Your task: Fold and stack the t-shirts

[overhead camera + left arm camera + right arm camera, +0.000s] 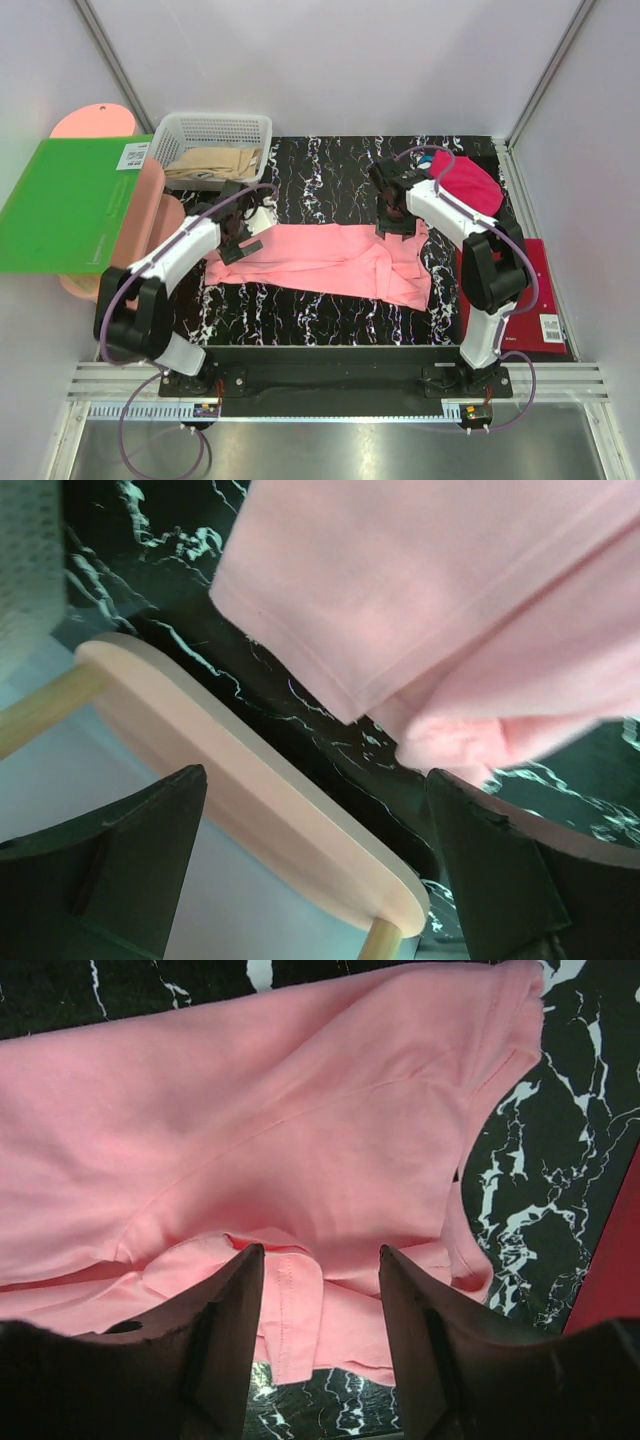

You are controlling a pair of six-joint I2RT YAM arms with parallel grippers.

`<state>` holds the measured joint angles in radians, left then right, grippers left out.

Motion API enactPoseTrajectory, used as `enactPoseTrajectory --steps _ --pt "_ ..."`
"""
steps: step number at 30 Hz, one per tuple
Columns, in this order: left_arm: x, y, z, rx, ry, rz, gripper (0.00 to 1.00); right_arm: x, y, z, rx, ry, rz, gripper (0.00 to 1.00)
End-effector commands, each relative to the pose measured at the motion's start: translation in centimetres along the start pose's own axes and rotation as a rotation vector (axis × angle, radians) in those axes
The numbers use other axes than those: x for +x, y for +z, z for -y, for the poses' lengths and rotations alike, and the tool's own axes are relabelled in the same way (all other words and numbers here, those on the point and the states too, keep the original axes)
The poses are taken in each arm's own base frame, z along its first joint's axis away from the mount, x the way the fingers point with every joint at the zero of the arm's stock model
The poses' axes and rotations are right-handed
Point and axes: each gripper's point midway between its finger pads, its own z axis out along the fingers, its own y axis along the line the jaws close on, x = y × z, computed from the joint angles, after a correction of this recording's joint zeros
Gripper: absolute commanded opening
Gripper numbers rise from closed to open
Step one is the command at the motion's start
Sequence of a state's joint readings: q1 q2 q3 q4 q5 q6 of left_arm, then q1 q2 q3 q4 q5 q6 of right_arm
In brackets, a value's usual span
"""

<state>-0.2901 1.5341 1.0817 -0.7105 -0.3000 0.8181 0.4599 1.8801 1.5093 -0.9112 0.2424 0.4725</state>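
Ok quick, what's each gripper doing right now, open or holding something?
Left gripper: open, holding nothing, at the edge of the pink t-shirt.
Right gripper: half open and closing, holding nothing, just over that shirt.

The top view looks steeply down from high behind the near edge, taking in the whole tabletop [330, 170]. Each wrist view sits close over the cloth: the left faces the salmon-pink t-shirt [420, 590] by the tabletop's left edge, the right its end towards the right edge. All three share that shirt.
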Motion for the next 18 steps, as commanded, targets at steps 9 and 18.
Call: enactPoseTrajectory --steps 9,18 --pt "1.8 -1.0 6.6 0.146 -0.044 0.040 0.98 6.9 -5.2 0.5 -0.251 0.047 0.000 0.38" --pt "-5.9 -3.8 9.3 0.268 -0.033 0.204 0.98 3.2 -3.1 -2.6 -0.279 -0.033 0.001 0.34"
